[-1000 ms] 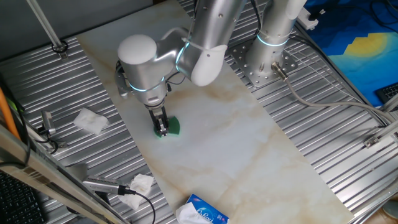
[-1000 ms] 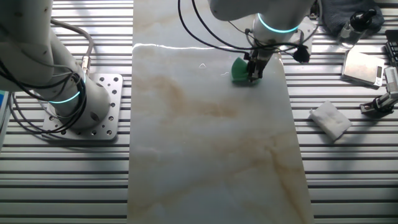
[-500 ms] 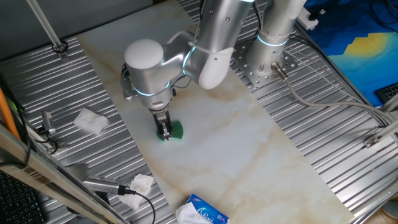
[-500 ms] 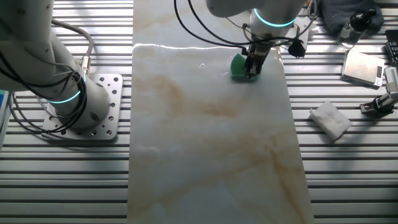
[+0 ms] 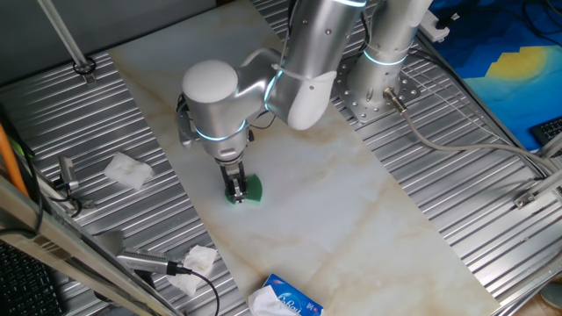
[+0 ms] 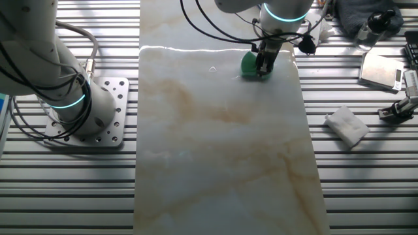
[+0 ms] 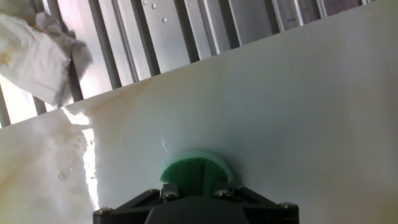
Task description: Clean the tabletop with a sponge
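The tabletop is a long glossy off-white marble slab with faint brown veins; it also shows in the other fixed view and the hand view. The sponge is a small bright green block pressed flat on the slab near its left edge. My gripper is shut on the sponge and points straight down. In the other fixed view the sponge sits under the gripper near the slab's right edge. In the hand view the sponge bulges out past the black gripper body.
Crumpled white tissues lie on the ribbed metal left of the slab; one tissue shows in the hand view. A blue-and-white tissue pack sits at the slab's near end. A second arm's base stands to the right.
My gripper has slid the sponge along the slab toward its near end in the first fixed view, upward in the other fixed view. It stays shut on the sponge.
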Robot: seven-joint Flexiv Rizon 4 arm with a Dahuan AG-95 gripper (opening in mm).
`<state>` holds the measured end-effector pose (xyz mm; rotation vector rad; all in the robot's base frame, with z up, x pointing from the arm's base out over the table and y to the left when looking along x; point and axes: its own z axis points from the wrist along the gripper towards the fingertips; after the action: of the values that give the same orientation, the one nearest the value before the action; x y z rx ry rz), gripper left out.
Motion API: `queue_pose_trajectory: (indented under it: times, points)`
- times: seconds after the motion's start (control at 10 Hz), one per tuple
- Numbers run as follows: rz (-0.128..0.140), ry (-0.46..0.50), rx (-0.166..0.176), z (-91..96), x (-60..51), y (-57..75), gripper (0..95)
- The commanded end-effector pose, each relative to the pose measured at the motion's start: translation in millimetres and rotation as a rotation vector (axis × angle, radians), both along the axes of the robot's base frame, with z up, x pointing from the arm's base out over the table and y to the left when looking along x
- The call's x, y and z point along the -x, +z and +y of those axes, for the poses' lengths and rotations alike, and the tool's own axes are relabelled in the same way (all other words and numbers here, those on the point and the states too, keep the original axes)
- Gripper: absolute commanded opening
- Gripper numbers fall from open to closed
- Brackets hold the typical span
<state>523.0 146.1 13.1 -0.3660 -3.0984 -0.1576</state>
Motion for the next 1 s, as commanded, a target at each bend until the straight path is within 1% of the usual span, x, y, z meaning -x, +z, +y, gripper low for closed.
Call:
queue_pose_trajectory:
  times: [0.1,0.4,0.7,1.0]
  points:
    - [0.000,0.001,-0.003,0.7,-2.3,1.0,0.0]
    - [0.003,-0.002,-0.003,5.3,-12.1,3.5,0.0]
    - [-0.004,0.007,-0.003,7.7,-20.2,-0.7,0.0]
    - [-0.004,0.015,0.000,8.3,-30.4,0.1,0.0]
